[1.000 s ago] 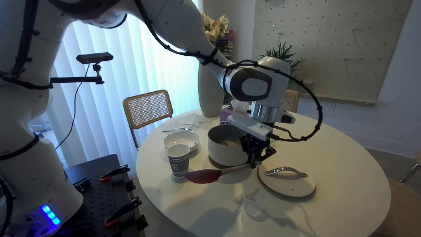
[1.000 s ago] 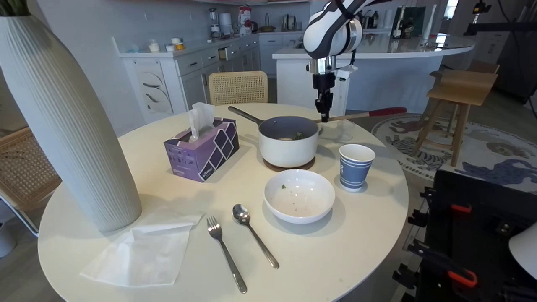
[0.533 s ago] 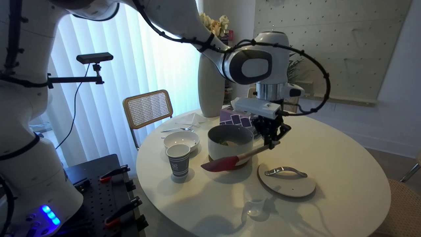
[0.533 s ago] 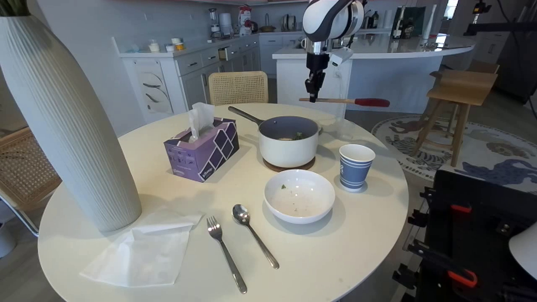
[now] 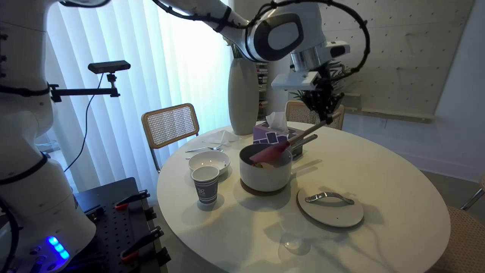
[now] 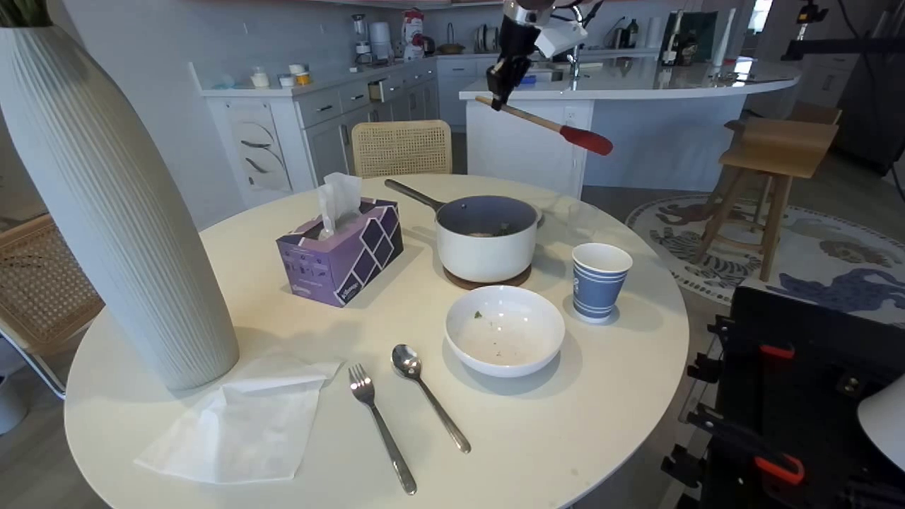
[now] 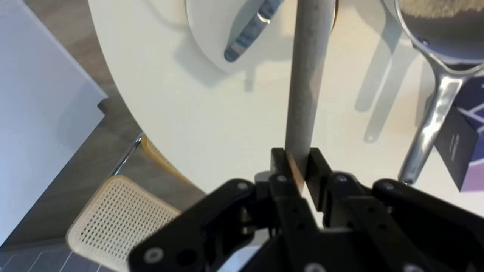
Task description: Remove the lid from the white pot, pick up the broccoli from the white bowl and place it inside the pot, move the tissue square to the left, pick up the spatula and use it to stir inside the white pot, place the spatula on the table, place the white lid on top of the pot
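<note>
Aslant, the spatula (image 6: 549, 123) juts head-down from the claw (image 7: 297, 160), which pinches its handle (image 7: 307, 83).

The spatula's handle (image 6: 532, 118) is smooth wood, the white bowl (image 6: 523, 326) glossy, the fork (image 6: 382, 429) shiny metal — and the vase (image 6: 134, 212) matt, ribbed.

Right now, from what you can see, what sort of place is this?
Probably a home, in a dining area open to a kitchen: there's a large round table, a woven-backed chair at its edge, and white cabinets with a countertop along the wall beyond.
</note>
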